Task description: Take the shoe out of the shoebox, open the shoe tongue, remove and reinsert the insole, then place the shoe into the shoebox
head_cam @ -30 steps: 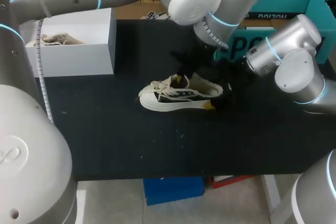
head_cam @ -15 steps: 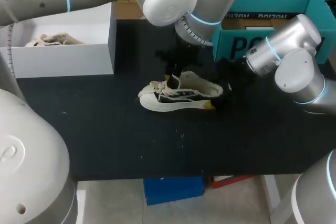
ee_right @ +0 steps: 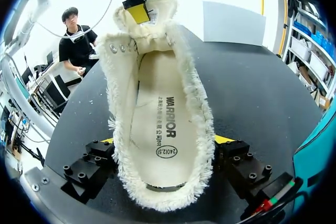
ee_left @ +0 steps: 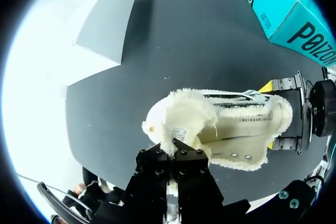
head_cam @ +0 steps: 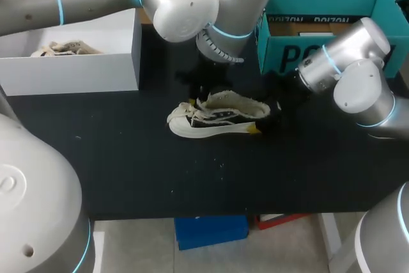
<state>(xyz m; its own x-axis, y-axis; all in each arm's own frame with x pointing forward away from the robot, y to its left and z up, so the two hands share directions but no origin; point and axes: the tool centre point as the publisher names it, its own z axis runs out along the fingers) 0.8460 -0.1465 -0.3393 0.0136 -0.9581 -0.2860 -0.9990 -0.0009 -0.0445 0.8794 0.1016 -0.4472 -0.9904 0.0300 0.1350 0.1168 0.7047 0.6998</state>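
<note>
- The left gripper (ee_left: 175,148), fingers pinching the tongue (ee_left: 181,116), is drawing it farther toward the toe.
- The right gripper (ee_right: 165,140) is still clamping the shoe (head_cam: 217,119) by its heel.

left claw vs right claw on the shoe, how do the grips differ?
The left claw pinches the tongue, fingers nearly together; the right claw clamps the shoe across its heel sides, fingers wide apart. The left claw holds only the fleecy flap, lifted at the toe end; the right claw holds the shoe's body, low by the black table. Shared: both are shut on the same shoe, and both have yellow tips.
</note>
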